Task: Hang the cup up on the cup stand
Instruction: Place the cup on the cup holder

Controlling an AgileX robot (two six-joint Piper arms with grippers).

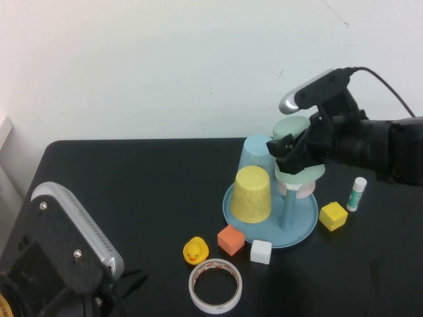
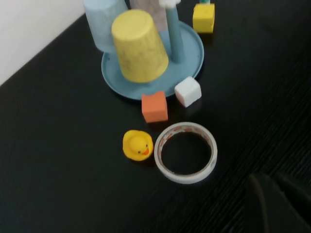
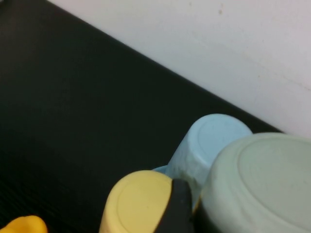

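Currently, item one: right gripper (image 1: pixel 289 153), raised over the back right of the cup stand (image 1: pixel 299 232), its dark fingers pinching the cup (image 1: pixel 295 129) at the side wall. The cup is mint-green, upside down, base uppermost; in the right wrist view its pale round base (image 3: pixel 265 182) fills the near corner, with one black fingertip (image 3: pixel 176 204) just beside it.

Item two: the cup's position. It sits high over a peg at the stand's right side, rim low around a pale pink inverted cup (whether the peg tip is fully inside it cannot be told from these views). Judged: placement is nearly done; what is left is to seat it, let go and back the arm away.

Item three: stand contents. Yellow cup (image 1: pixel 252 194) inverted at the front, light blue cup (image 1: pixel 255 156) inverted behind it, pale pink cup inverted at the back right, one bare blue peg (image 1: pixel 289 210) at front right.

Item four: loose objects near the stand. Orange block (image 1: pixel 230 240), white block (image 1: pixel 261 251), yellow block (image 1: pixel 332 216), rubber duck (image 1: pixel 195 251), tape roll (image 1: pixel 215 285), small white tube (image 1: pixel 357 194).

Item five: left gripper (image 2: pixel 272 204), held high over the table's near left corner, well apart from the stand; its fingers are shut.
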